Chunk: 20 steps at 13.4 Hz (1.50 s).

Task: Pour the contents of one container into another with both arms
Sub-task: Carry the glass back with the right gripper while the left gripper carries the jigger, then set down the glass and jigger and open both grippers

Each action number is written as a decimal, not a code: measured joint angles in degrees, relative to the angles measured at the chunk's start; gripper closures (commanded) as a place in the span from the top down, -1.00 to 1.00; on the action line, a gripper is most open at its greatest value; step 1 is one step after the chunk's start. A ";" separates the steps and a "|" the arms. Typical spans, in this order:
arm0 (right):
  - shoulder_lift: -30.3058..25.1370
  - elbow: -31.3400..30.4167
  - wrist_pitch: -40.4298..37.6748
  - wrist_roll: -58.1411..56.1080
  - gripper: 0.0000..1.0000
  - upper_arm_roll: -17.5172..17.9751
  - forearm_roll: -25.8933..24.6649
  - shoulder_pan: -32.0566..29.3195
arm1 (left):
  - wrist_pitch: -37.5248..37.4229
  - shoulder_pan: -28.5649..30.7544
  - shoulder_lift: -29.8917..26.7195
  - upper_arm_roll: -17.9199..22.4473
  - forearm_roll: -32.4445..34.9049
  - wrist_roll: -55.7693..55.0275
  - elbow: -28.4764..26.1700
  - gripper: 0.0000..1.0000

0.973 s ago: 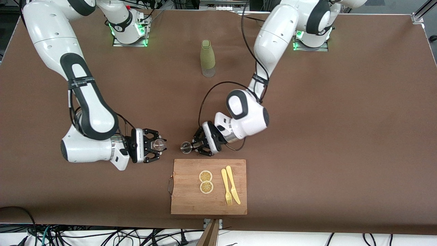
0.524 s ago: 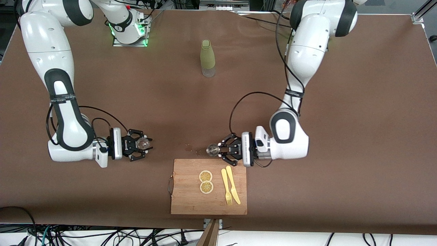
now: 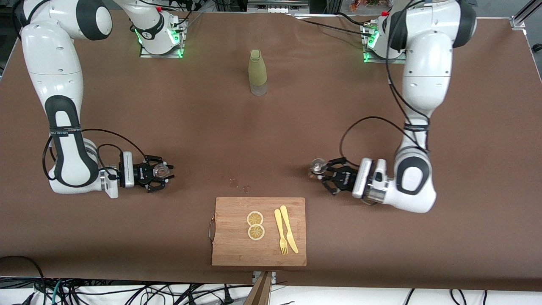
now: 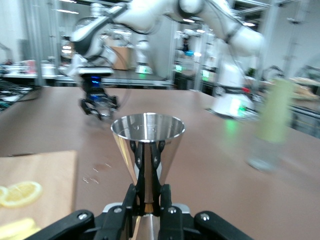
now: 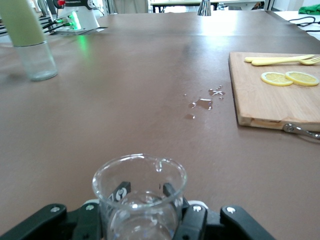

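My left gripper (image 3: 319, 171) is shut on the narrow waist of a shiny metal cone-shaped jigger (image 3: 317, 165), which it holds upright well above the table toward the left arm's end. In the left wrist view the jigger (image 4: 148, 145) rises from that gripper (image 4: 148, 194) with its mouth up. My right gripper (image 3: 162, 171) is shut on a small clear glass beaker (image 3: 159, 170), low over the table toward the right arm's end. The beaker (image 5: 140, 192) sits upright between that gripper's fingers (image 5: 119, 192), spout pointing away from the wrist.
A wooden cutting board (image 3: 233, 250) with two lemon slices (image 3: 255, 225) and a yellow fork and knife (image 3: 286, 229) lies near the front edge. A few spilled drops (image 3: 234, 183) wet the table just above it. A green-sleeved bottle (image 3: 257, 72) stands between the bases.
Both arms have swung apart from the middle, each carrying its container toward its own end of the table. Spilled drops now show where the containers met.
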 measured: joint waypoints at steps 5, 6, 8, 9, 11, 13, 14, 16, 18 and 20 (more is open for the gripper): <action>1.51 -3.43 -1.24 -6.96 -0.23 -2.26 6.17 -1.14 | -9.78 11.94 -0.28 -0.15 21.10 15.98 -1.32 -1.00; 1.75 -3.58 -1.24 -7.36 -0.23 -2.27 6.66 -1.28 | -9.80 13.72 -0.30 -0.20 24.48 18.31 -1.48 -1.00; 2.04 -3.68 -1.24 -8.05 -0.22 -2.36 7.86 -1.49 | -9.95 17.24 -0.31 -0.35 30.00 21.85 -2.10 -1.00; 2.21 -3.86 -1.24 -8.58 -0.20 -2.53 8.69 -1.50 | -10.33 19.00 -0.32 -0.53 32.39 22.84 -2.30 -1.00; 2.74 -4.15 -1.24 -9.67 0.08 -3.14 9.58 -1.54 | -10.44 22.29 -0.30 -1.10 35.52 25.32 -2.89 -1.00; 2.94 -4.18 -1.24 -9.89 0.25 -3.78 9.73 -1.60 | -10.41 24.25 0.01 -1.76 36.25 26.31 -3.86 -1.00; 2.94 -4.18 -1.24 -9.92 0.30 -4.07 9.76 -1.64 | -10.41 24.60 0.32 -2.04 36.48 26.65 -4.03 -1.00; 2.94 -4.18 -1.25 -9.94 0.48 -4.53 9.77 -1.66 | -10.31 24.67 1.05 -2.39 36.51 27.16 -4.16 -1.00; 2.89 -4.15 -1.27 -9.96 1.00 -5.25 9.77 -1.67 | -10.27 24.78 1.93 -2.47 36.51 27.45 -4.17 -1.00; 2.85 -4.05 -1.27 -10.00 1.00 -6.65 9.77 -1.68 | -10.23 25.24 2.36 -2.46 36.51 27.60 -4.17 -1.00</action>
